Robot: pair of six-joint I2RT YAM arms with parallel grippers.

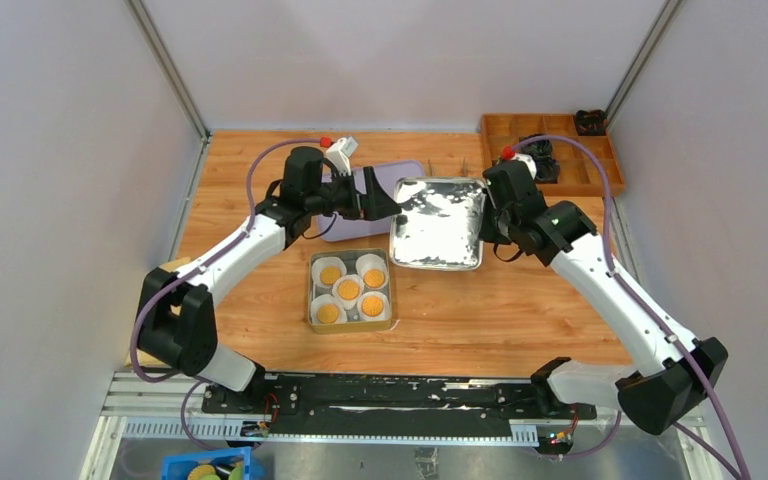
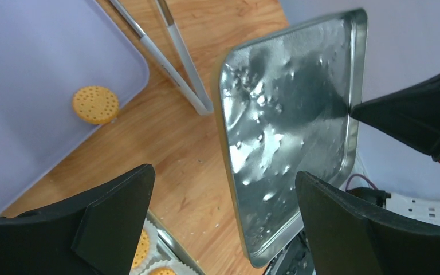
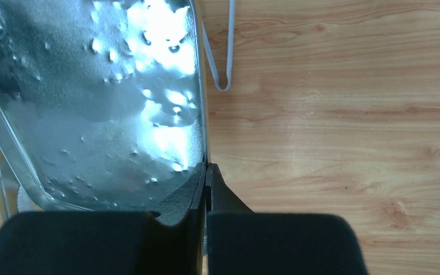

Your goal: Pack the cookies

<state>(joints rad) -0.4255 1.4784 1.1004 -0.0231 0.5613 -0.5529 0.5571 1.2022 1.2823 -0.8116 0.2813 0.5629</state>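
Several cookies [image 1: 348, 289] sit in white paper liners inside an open square tin [image 1: 312, 300] at the table's middle. They also show at the bottom edge of the left wrist view [image 2: 141, 249]. One more cookie [image 2: 95, 104] lies on the lilac tray [image 2: 28, 86]. My right gripper [image 1: 488, 215] is shut on the right rim of the silver lid [image 1: 438, 225]; the right wrist view shows its pinch [image 3: 207, 169] on the lid [image 3: 103, 86]. My left gripper [image 1: 392, 208] is open and empty beside the lid's left edge [image 2: 223, 173].
Grey tongs [image 2: 175, 57] lie on the wood between the lilac tray and the lid. A wooden compartment tray [image 1: 550, 135] stands at the back right. A blue bin [image 1: 205, 467] sits below the table's front edge. Grey walls close in on three sides.
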